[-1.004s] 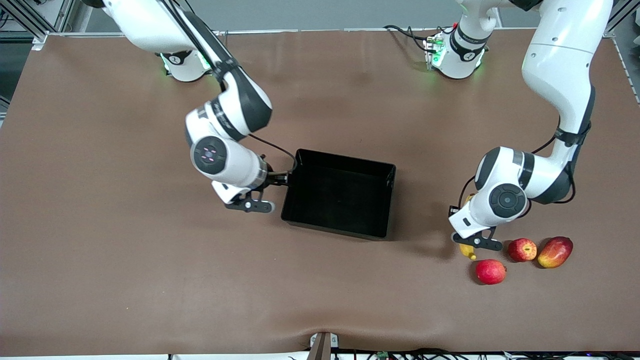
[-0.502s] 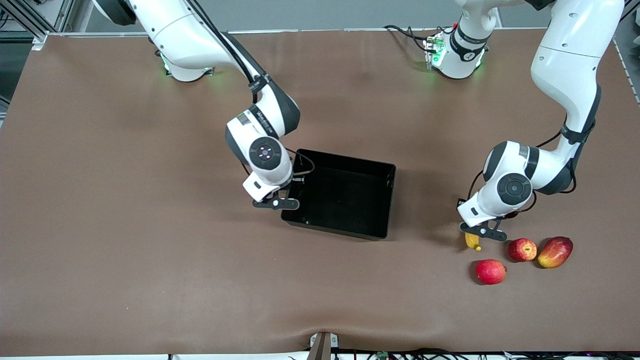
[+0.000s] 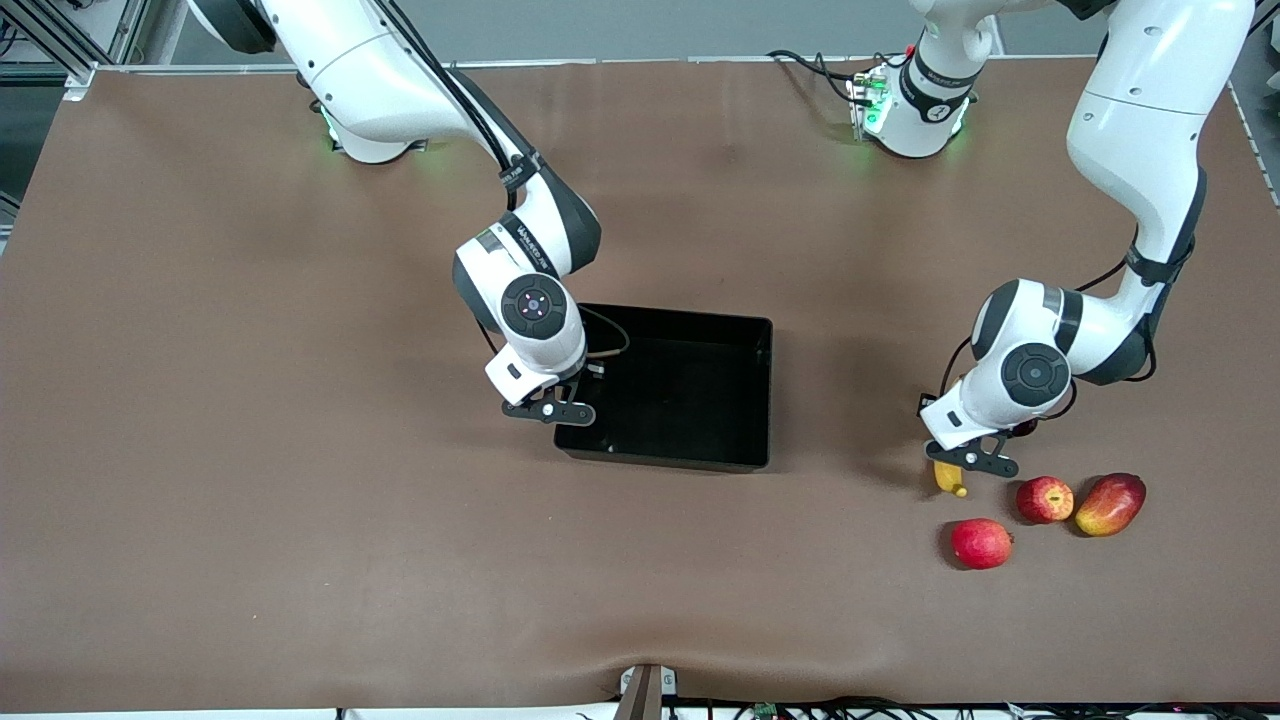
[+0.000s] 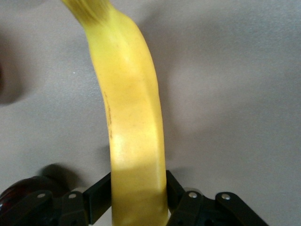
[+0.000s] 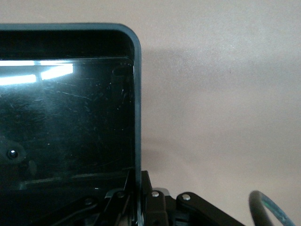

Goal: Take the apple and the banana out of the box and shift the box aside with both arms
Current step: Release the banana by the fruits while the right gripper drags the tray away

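Front view, across the brown desk [image 3: 250, 450] toward the two arms' bases. The white jointed right arm reaches down to the black glossy rectangular open-top plastic bin [image 3: 690, 395], which sits on the desk near its middle. The right gripper [image 3: 575, 395] is at the bin's wall that faces the right arm's end; in the right wrist view its fingers [image 5: 123, 197] are pressed together on that thin wall [image 5: 137, 117], one inside and one outside the bin. The bin's floor is bare and reflects light.

Toward the left arm's end, the white jointed left arm is bent low over the fruit group. The left gripper [image 3: 965, 455] pinches the long slim yellow banana [image 3: 948, 477], whose tip shows just below the wrist; in the left wrist view the black fingers [image 4: 96, 200] press on both sides of the banana [image 4: 134, 141], which extends away from them above the desk. Whether the banana touches the desk cannot be told.

Beside the banana lies the small round red apple with yellow streaks [image 3: 1044, 499], just beside it the oval red-yellow mango [image 3: 1110, 504]. The plain red round fruit [image 3: 981, 543] lies nearer the camera than these.
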Robot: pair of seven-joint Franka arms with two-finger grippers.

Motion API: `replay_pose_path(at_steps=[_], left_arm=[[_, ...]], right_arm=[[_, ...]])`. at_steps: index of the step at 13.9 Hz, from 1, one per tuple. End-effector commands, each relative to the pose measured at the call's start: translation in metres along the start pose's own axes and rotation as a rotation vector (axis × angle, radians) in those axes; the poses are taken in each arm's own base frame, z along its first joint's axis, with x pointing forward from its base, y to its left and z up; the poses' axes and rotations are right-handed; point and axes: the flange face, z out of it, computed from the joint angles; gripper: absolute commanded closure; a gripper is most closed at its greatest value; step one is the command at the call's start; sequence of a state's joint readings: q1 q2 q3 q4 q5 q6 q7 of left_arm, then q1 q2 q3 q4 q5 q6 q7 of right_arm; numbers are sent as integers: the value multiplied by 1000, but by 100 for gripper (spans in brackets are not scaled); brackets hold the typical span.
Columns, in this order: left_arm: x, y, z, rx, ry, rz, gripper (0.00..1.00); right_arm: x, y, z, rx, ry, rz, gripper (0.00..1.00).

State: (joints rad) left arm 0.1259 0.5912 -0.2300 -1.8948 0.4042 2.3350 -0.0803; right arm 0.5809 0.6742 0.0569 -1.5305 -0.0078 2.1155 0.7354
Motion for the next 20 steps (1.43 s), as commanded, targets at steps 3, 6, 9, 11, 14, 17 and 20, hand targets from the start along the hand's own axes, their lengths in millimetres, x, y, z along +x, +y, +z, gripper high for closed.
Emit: replay_pose_path(at_steps=[3,6,9,11,14,17,20], left_arm=[[-2,-15,-55,27,83,-23,0],[-3,-15,-104,50,134,-28,0],[4,-22,-167,24,114,-81,0],[11,-37,-211,28,91,-111,0],[17,-57,-270,42,158,-155,0],[6,-66,-317,-9,145,-216,0],[-16,-65,-350,-100,147,-263,0]], right_arm=[[22,23,-25,3,23,43,100],[46,82,-77,-21,1,35,100],[79,185,-113,-31,-86,-117,100],[91,239,-132,-24,-106,-134,100],[96,314,-147,-22,-172,-129,100],[93,372,-138,-33,-258,-49,100],[94,416,-121,-39,-250,9,100]])
